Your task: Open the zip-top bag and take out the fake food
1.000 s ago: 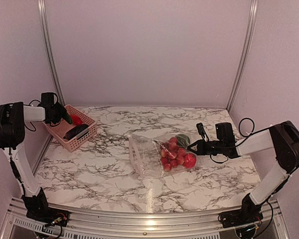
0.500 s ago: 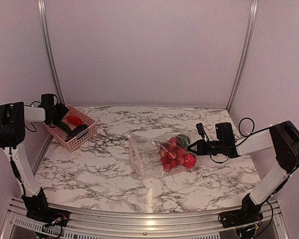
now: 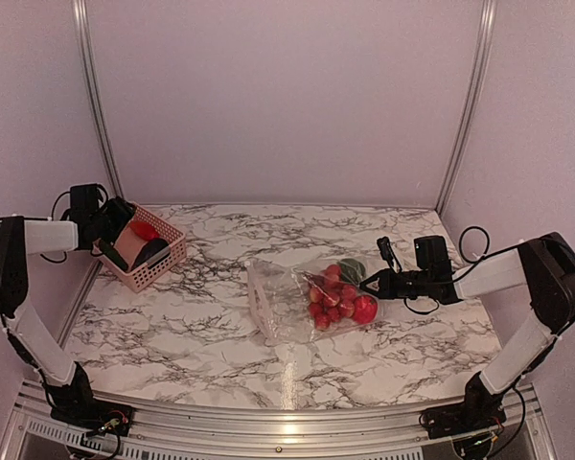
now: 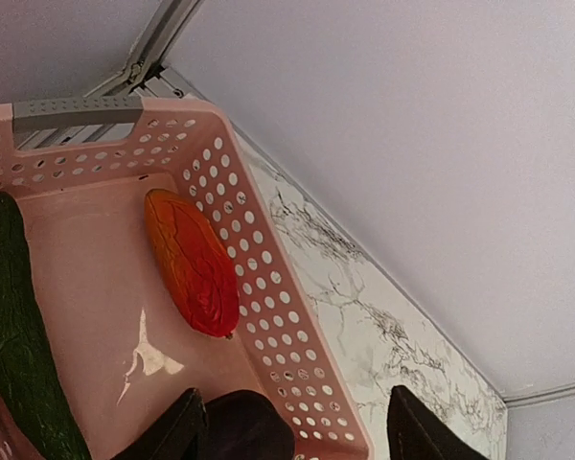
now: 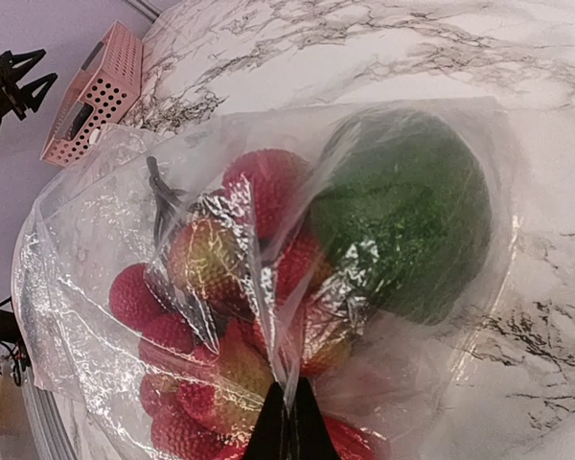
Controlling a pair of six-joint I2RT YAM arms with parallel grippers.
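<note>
The clear zip-top bag (image 3: 286,305) lies mid-table with its whitish zip strip (image 3: 259,299) on the left side. The fake food (image 3: 337,295), several red pieces and a dark green one, is bunched inside at the right end. My right gripper (image 3: 368,285) is shut on a fold of the bag's film at that end. The right wrist view shows the pinch (image 5: 287,426), the red pieces (image 5: 201,273) and the green piece (image 5: 402,220) through the bag (image 5: 86,230). My left gripper (image 3: 113,233) is open at the pink basket, empty, with its jaws (image 4: 292,441) above the basket.
The pink slatted basket (image 3: 175,249) stands at the back left against the frame rail. It (image 4: 268,278) holds an orange-red piece (image 4: 192,261), a long dark green piece (image 4: 14,326) and a dark piece (image 4: 247,429). Walls enclose the table.
My left arm has drawn back to the left and higher by the basket. The long dark green piece that was at its jaws now lies in the basket. The right arm and bag have not moved.
</note>
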